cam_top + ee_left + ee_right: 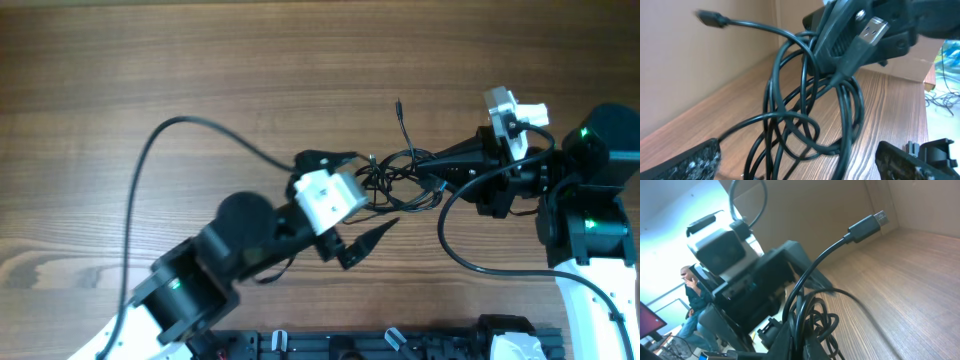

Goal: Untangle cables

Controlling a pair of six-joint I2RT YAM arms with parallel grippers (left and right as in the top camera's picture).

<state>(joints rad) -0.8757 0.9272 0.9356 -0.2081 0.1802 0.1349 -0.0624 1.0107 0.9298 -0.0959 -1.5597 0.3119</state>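
The cables (405, 175) are thin black wires in a tangled bunch of loops above the table's middle. One loose end (398, 104) trails toward the far side. My right gripper (428, 166) is shut on the bunch from the right; in the right wrist view the cables (812, 312) rise from between its fingers (790, 340). A silver USB plug (871, 224) sticks up. In the left wrist view the loops (805, 117) hang below the right gripper (850, 40), lifted clear of the table. My left gripper (375, 190) is open, its fingers (690, 162) straddling the loops without touching them.
A thicker black arm cable (150, 150) arcs over the left half of the table. A black rail (380, 345) runs along the near edge. A cardboard box (912, 65) stands past the table, and a person (690, 287) sits in the background.
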